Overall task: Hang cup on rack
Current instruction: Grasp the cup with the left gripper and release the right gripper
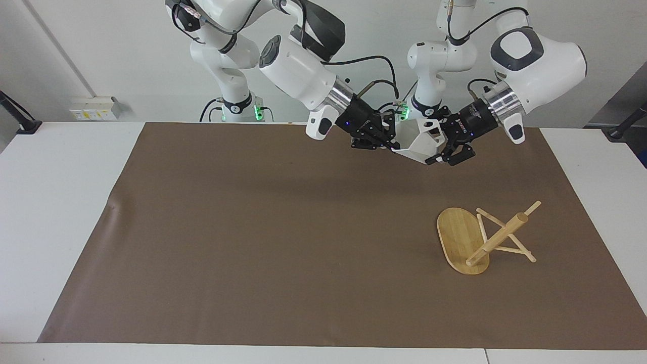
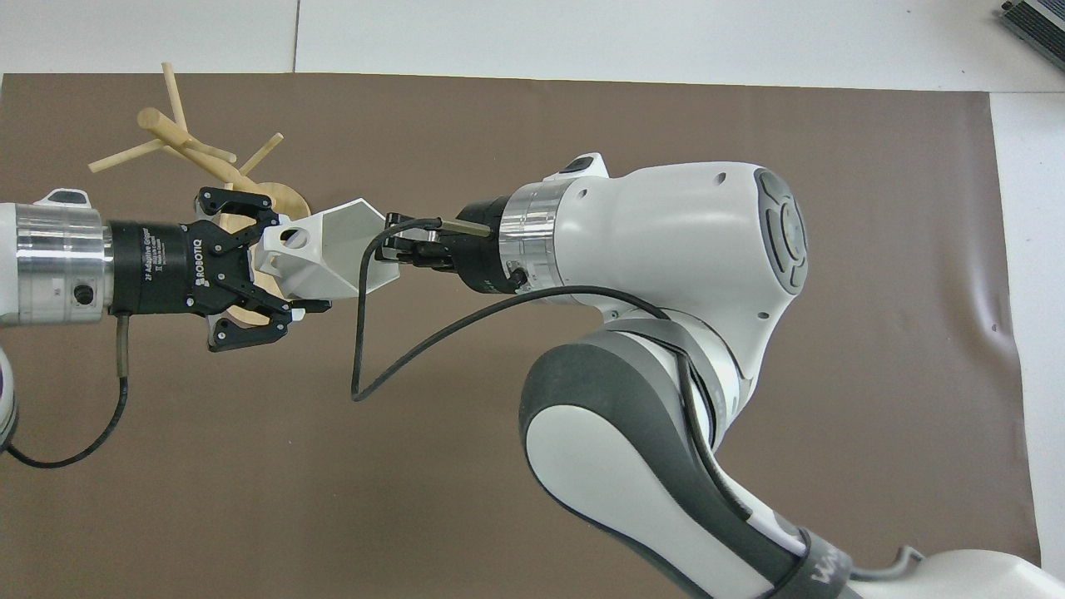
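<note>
Cup [image 1: 418,143]: white, faceted, held in the air between both grippers. Right gripper [image 1: 388,142] clamped on its rim. Left gripper [image 2: 279,273] spread around the handle end; contact unclear. Rack [image 1: 482,238]: standing upright on brown mat [image 1: 252,242], partly hidden overhead.

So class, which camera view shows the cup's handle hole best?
The overhead view: the cup turns its handle upward there, so the round hole shows clearly beside the left tool. In the facing view the cup shows the hole only as a small dark spot.
</note>
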